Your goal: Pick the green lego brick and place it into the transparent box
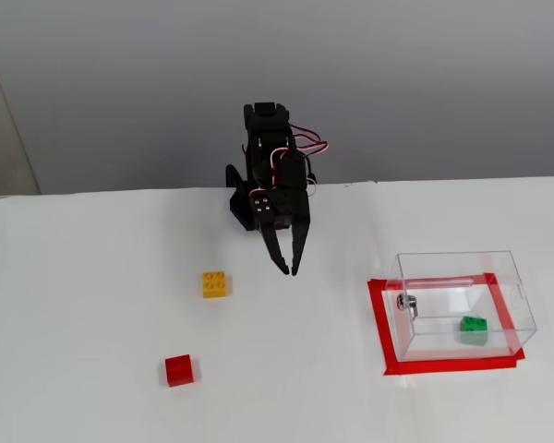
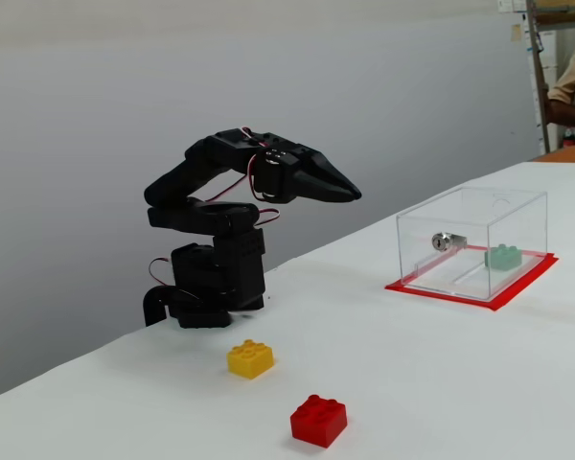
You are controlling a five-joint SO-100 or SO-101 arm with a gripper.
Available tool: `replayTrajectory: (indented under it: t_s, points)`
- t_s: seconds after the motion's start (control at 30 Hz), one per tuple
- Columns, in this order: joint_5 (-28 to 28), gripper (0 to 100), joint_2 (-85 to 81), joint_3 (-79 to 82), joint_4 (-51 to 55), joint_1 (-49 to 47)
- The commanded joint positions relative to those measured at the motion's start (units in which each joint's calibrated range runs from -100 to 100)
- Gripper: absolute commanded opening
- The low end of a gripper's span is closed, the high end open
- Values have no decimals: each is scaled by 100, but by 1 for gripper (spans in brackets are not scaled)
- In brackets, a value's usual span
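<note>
One green lego brick [image 1: 473, 325] already lies inside the transparent box [image 1: 515, 293], the gripper [image 1: 288, 269] hangs empty, fingers slightly parted, near its base, so nothing remains except parking.

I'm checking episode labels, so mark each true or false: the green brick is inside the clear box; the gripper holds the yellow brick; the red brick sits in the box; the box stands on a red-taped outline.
1. The green lego brick is inside the transparent box. True.
2. The gripper holds the yellow brick. False: it holds nothing; that brick lies on the table.
3. The red brick sits in the box. False: it lies on the table.
4. The box stands on a red tape outline. True.
</note>
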Motion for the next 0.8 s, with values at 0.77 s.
replayTrajectory:
  t_s: [0.77]
  points:
    - [20, 2, -1192, 2893, -57, -12]
